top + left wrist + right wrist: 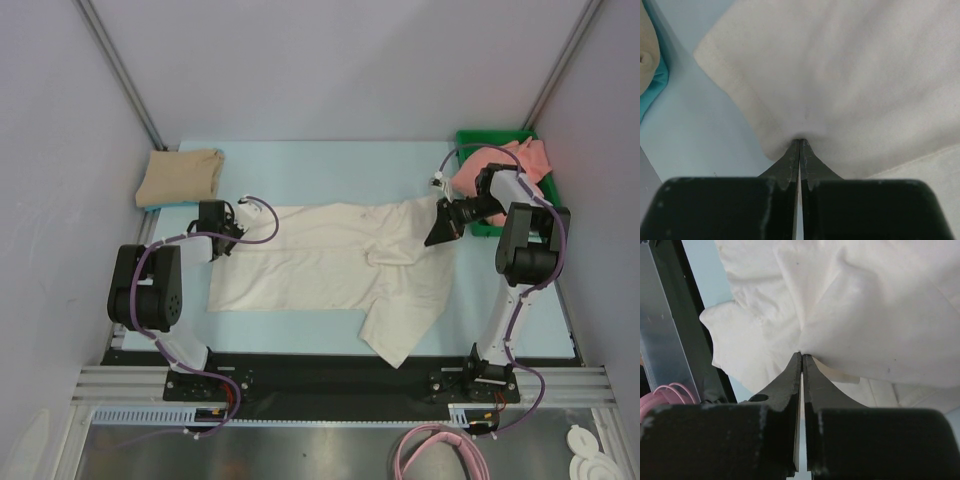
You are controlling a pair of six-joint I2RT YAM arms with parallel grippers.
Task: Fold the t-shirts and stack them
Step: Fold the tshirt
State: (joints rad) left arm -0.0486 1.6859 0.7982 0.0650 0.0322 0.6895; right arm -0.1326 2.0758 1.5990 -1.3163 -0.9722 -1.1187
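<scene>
Left gripper (800, 142) clamped on the cream-white t-shirt (320, 265) at its left edge, right gripper (802, 355) clamped on a bunched fold at its right end. Shirt lies spread across the middle of the table (330, 160) between both grippers. Tan-beige t-shirt (180, 177) sits folded at far-left corner. Salmon-pink t-shirt (536, 157) heaped in green tray (490, 135), far right.

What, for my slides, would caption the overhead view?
Left pincer and right pincer pinch opposite ends of the cream t-shirt.
</scene>
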